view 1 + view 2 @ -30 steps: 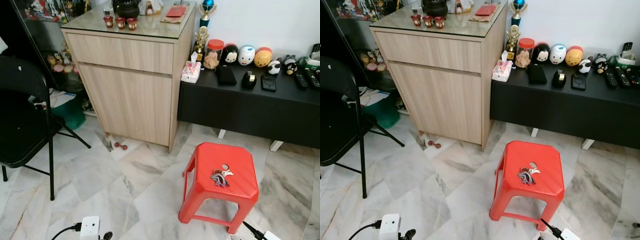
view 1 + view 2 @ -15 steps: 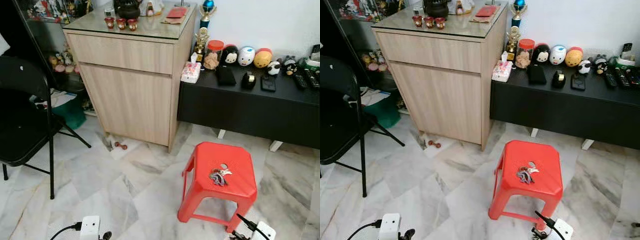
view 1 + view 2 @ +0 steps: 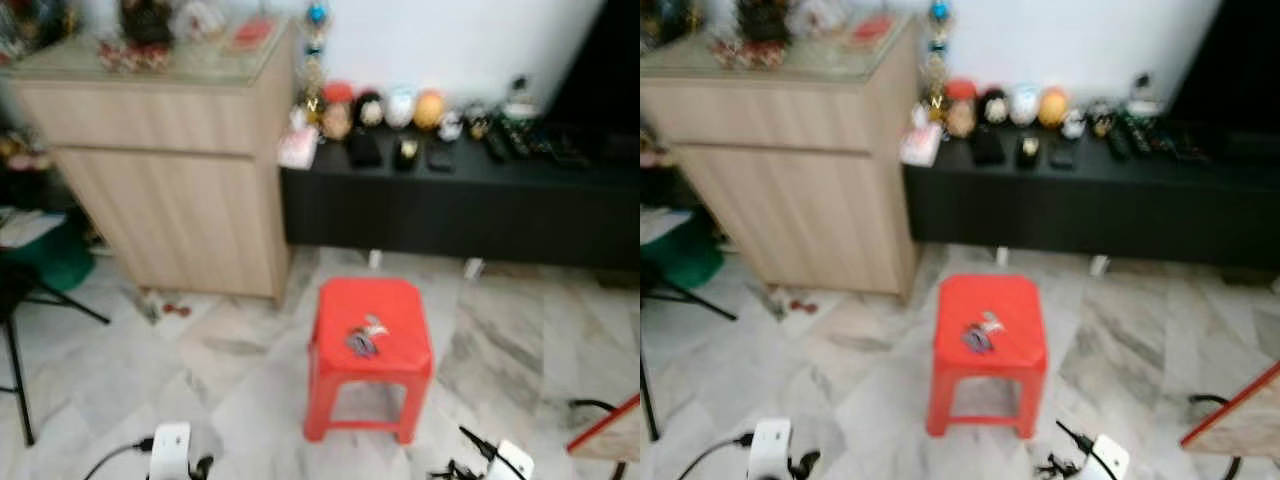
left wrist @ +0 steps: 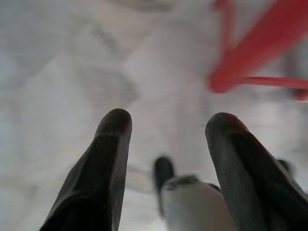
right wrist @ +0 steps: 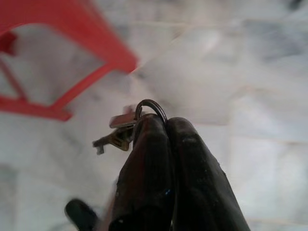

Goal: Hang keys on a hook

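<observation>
Between the right gripper's (image 5: 163,125) clenched fingers a key ring (image 5: 150,107) sits barely pinched, so walking jolts could shake it loose.

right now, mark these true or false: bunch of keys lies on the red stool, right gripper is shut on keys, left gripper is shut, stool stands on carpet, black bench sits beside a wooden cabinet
1. A bunch of keys lies on the red stool: true.
2. The right gripper is shut on a key ring: true.
3. The left gripper is shut: false, its fingers are apart with nothing between them.
4. The stool stands on carpet: false, on the marble floor.
5. The black bench sits beside the wooden cabinet: true.
</observation>
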{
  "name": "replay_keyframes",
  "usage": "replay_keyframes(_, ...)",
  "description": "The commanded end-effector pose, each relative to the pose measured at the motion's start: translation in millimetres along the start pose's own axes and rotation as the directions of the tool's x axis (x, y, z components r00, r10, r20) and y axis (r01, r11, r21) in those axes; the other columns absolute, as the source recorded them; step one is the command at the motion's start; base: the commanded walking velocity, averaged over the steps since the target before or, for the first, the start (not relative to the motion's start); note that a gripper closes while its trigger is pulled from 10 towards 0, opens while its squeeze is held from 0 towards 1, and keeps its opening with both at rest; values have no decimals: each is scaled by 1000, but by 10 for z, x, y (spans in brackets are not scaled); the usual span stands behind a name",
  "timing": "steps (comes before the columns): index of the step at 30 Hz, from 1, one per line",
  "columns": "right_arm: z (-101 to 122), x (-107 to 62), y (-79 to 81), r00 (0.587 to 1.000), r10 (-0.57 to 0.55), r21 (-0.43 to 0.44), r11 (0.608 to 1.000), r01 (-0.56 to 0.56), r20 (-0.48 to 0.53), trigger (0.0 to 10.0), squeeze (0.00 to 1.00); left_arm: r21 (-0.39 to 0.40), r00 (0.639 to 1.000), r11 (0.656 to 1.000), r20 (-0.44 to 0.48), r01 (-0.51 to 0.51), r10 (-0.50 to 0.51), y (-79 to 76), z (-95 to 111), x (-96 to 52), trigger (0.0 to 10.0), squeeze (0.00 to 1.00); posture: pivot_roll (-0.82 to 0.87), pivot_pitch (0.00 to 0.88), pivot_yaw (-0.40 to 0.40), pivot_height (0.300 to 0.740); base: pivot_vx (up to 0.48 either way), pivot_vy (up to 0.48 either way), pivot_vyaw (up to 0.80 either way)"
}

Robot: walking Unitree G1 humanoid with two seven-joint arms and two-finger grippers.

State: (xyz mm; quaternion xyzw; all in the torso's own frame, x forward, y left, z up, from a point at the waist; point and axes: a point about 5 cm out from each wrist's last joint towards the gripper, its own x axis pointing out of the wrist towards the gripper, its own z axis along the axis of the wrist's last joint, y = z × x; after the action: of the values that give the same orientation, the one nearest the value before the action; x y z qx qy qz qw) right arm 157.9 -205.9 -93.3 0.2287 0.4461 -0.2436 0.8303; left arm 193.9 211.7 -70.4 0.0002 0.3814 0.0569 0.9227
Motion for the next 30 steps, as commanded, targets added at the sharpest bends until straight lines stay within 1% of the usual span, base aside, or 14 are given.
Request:
replay_keyframes(1,20,5,63,1000,17,-9,1000,-17,7,10000,0,5,999,1000,-49,-12,12,49,-125,-37,10000,0,103,0,-17,740,0,-364,0)
replay_keyframes(2,33,7,74,1000,22,-14,1000,-22,8,10000,0,6,999,1000,-41,-11,11,47,-87,-24,10000,0,101,21,-14,740,0,-364,0)
replay_keyframes(5,53,9,82,999,41,-23,999,-41,12,10000,0,1,1000,1000,-18,-15,15,52,-22,-6,10000,0,97,41,-19,740,0,-364,0)
replay_keyframes(8,58,9,77,999,45,-20,999,-44,15,10000,0,-2,1000,1000,-24,-18,18,51,-30,-7,10000,0,98,37,-19,740,0,-363,0)
replay_keyframes(16,72,12,94,998,55,-30,998,-54,11,10000,0,-9,999,1000,-26,-22,22,56,-42,-11,10000,0,99,66,-28,740,0,-361,0)
replay_keyframes(20,97,14,102,998,50,-26,998,-49,26,10000,0,-14,999,1000,-27,-24,24,58,-60,-18,10000,0,95,72,-26,740,0,-362,0)
replay_keyframes(25,182,22,145,997,60,-15,998,-60,54,10000,0,-20,999,999,-31,-26,26,53,-76,-23,10000,0,89,77,-29,740,0,-359,0)
replay_keyframes(30,195,21,144,996,61,-7,998,-61,66,10000,0,-24,999,999,-34,-24,23,36,-90,-25,10000,0,87,77,-30,740,0,-347,0)
